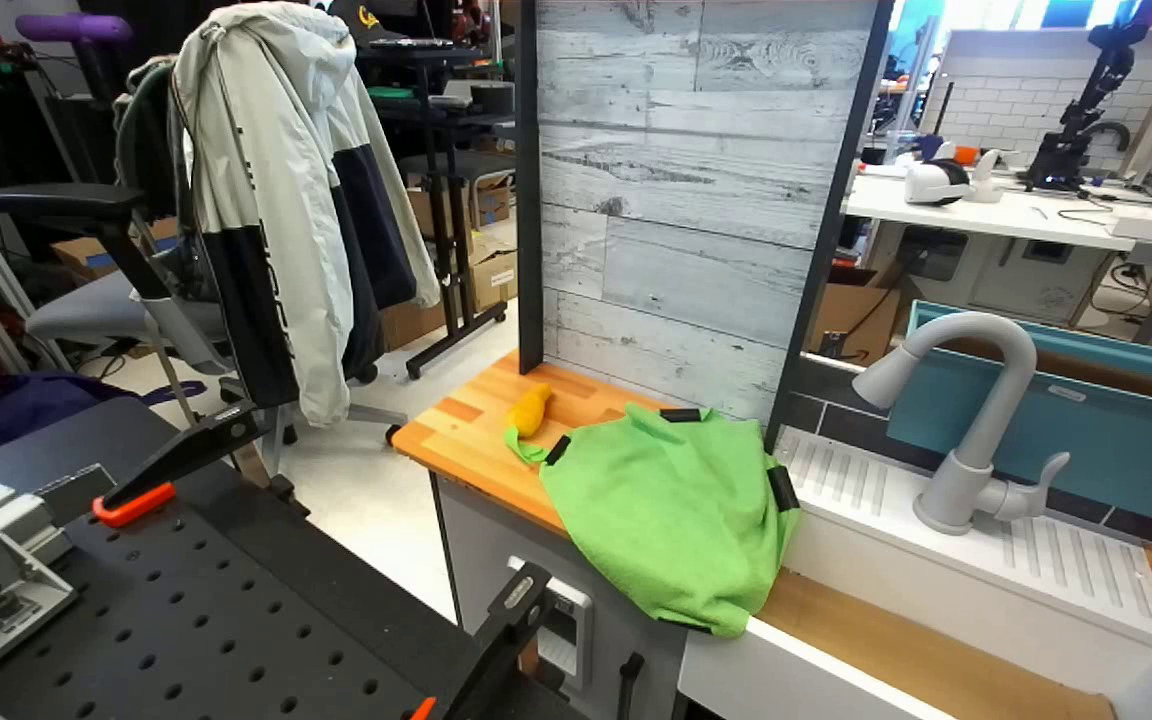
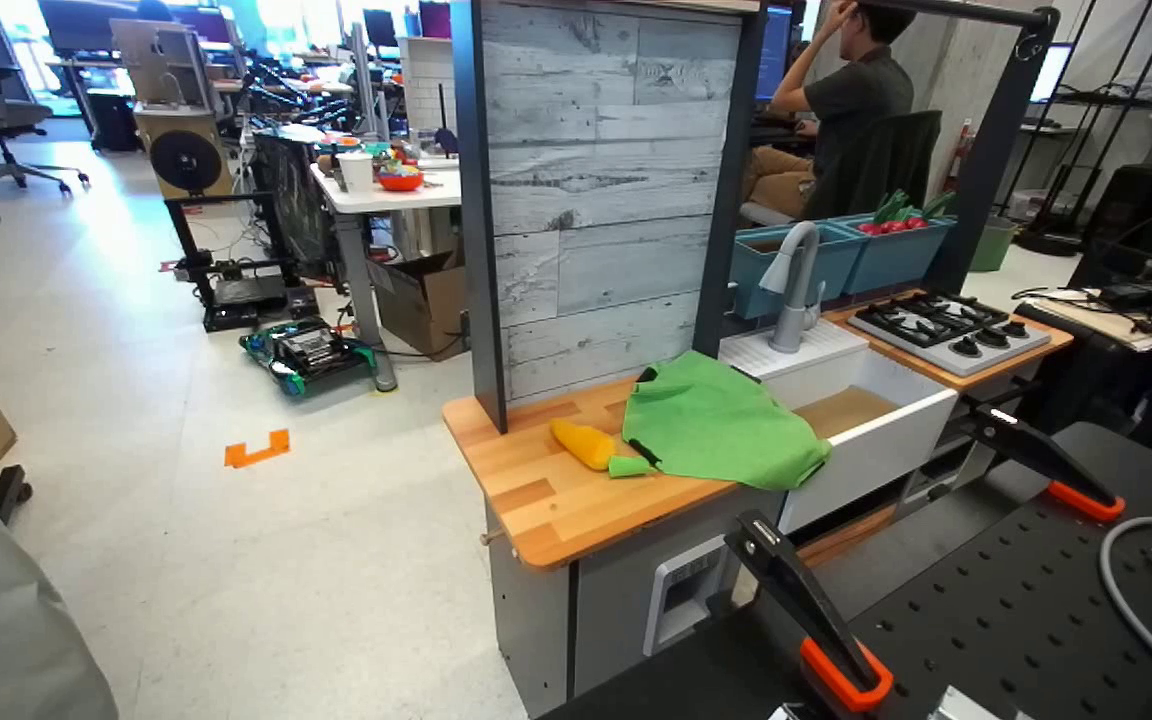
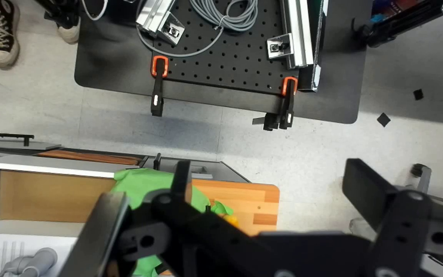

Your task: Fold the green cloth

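Rumpled across the wooden desk point(image 2: 561, 510), the green cloth point(image 1: 671, 510), drooping past the front edge and over onto the sink point(image 2: 886, 450), with black bands point(image 1: 783, 487) near the corners. No clean crease, no side laid squarely on side. Looks hardly begun, if begun at all! Left to do, by this reckoning: haul up the overhang, flatten, bring side over side, press down.

Working outward from the cloth: just beside a banded corner, a yellow tapered thing point(image 1: 529, 410) (toy vegetable, perhaps; hard to call). Close behind the cloth, the plank panel point(image 1: 676, 180); farther out, on the cloth's sink side, the grey tap point(image 1: 994, 430).

And farthest from the cloth, seemingly high above it in the wrist view, the claw point(image 3: 268, 173): spread wide, with desk end, floor and some of the cloth in sight through the gap. Holding nothing! Absent from both exterior views, so presumably well clear of the cloth and touching nothing. Needs a good trip down before any pinch.
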Controlling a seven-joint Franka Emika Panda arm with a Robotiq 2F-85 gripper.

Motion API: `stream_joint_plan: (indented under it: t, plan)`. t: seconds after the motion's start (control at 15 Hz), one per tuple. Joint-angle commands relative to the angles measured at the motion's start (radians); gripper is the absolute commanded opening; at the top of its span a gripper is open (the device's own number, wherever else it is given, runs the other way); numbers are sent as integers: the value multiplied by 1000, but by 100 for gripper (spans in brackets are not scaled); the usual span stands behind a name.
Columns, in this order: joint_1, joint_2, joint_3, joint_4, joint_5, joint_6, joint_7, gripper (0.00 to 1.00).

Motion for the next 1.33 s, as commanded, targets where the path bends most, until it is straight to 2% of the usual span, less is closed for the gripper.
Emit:
stream_joint_plan:
  t: [0.0, 0.2, 0.47, 1.27]
  plan:
    - [-19, 15, 19, 0, 0, 31, -3, 100]
    - [-22, 45, 17, 7, 4, 70, -6, 100]
    - [-31, 116, 15, -3, -2, 178, -10, 100]
    - [-82, 362, 24, -103, -10, 636, -17, 100]
